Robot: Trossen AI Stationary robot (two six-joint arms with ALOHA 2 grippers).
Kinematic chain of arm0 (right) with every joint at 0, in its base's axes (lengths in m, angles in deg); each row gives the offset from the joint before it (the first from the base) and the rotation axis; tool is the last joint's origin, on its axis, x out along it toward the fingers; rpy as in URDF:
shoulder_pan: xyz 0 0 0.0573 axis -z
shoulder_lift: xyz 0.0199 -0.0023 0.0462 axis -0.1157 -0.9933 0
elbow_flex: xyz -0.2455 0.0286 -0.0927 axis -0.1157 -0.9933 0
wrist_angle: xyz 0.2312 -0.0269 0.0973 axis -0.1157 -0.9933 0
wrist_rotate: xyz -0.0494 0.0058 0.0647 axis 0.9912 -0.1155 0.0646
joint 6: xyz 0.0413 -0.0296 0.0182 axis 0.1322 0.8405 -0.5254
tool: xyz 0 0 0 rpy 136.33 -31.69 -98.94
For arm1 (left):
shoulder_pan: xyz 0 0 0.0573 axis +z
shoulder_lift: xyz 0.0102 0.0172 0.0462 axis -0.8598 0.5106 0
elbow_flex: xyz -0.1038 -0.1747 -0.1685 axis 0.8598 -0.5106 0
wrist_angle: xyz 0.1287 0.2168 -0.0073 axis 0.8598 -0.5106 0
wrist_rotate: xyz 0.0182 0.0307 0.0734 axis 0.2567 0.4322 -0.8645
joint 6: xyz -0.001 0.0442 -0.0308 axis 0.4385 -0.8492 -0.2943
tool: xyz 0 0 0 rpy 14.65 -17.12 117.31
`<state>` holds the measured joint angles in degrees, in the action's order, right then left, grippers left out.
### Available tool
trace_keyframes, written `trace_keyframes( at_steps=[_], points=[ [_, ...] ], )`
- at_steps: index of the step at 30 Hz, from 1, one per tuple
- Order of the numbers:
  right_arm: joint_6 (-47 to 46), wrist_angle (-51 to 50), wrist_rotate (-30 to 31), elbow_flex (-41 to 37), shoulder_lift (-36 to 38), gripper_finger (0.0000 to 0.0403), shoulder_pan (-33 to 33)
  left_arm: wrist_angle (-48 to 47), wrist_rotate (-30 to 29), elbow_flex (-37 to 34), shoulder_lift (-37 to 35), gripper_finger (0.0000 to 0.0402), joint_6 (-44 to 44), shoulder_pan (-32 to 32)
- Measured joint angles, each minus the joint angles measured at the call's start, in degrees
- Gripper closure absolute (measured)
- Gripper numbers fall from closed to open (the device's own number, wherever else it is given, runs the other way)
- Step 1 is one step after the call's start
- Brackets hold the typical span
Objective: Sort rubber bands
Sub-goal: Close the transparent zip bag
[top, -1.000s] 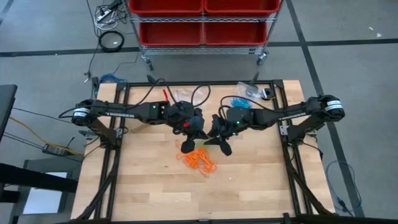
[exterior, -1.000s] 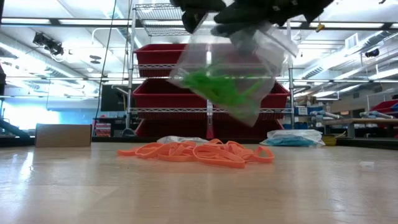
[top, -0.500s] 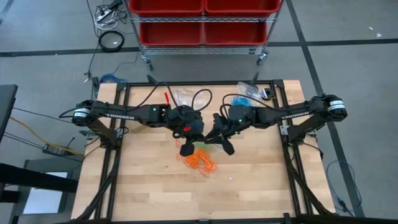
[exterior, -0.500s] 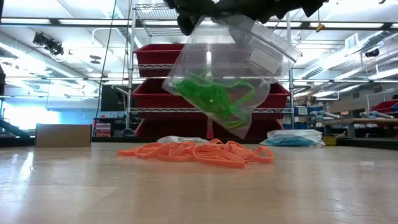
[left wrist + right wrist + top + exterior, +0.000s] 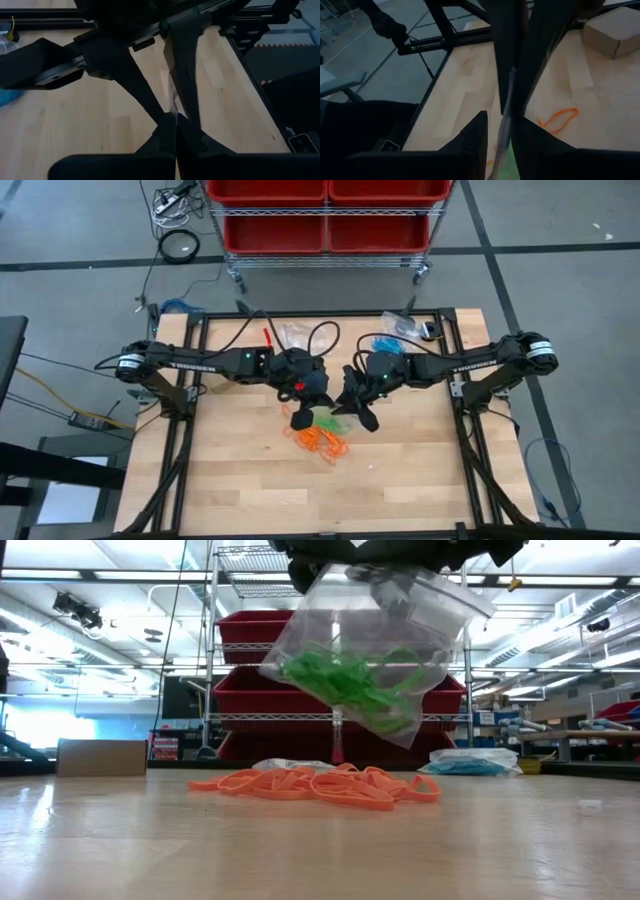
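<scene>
surface: light wooden table top (image 5: 250, 480) in a black frame | centre: loose heap of orange rubber bands (image 5: 320, 785) lying on the wood | far edge: clear bag of blue bands (image 5: 472, 762), a second clear bag (image 5: 297, 333), black cables (image 5: 322, 332)

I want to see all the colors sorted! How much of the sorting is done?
Partly. The green rubber bands already sit in the clear bag, which the left gripper holds up over the table. Blue ones look bagged too, in the bag at the back. Left: the orange rubber bands, loose in a pile on the table.
</scene>
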<state>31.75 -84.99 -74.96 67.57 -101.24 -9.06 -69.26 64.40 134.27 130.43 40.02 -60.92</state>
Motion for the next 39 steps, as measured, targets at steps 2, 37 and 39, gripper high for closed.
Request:
trace_keyframes(
  at_steps=[2,37,39],
  points=[
    [0.14,-0.69,0.36,0.0,0.0,0.0348,0.0,-0.43,0.03,0.0,0.0,0.0401,-0.48,0.0],
    [0.71,-17.78,1.75,0.06,0.11,0.0403,-0.45,-10.03,-8.28,-0.07,-5.49,0.0401,-1.61,-1.79],
    [0.68,-19.5,1.76,0.02,0.11,0.0403,-0.66,-10.62,-9.04,-0.07,-6.05,0.0401,-1.55,-1.97]
  ],
)
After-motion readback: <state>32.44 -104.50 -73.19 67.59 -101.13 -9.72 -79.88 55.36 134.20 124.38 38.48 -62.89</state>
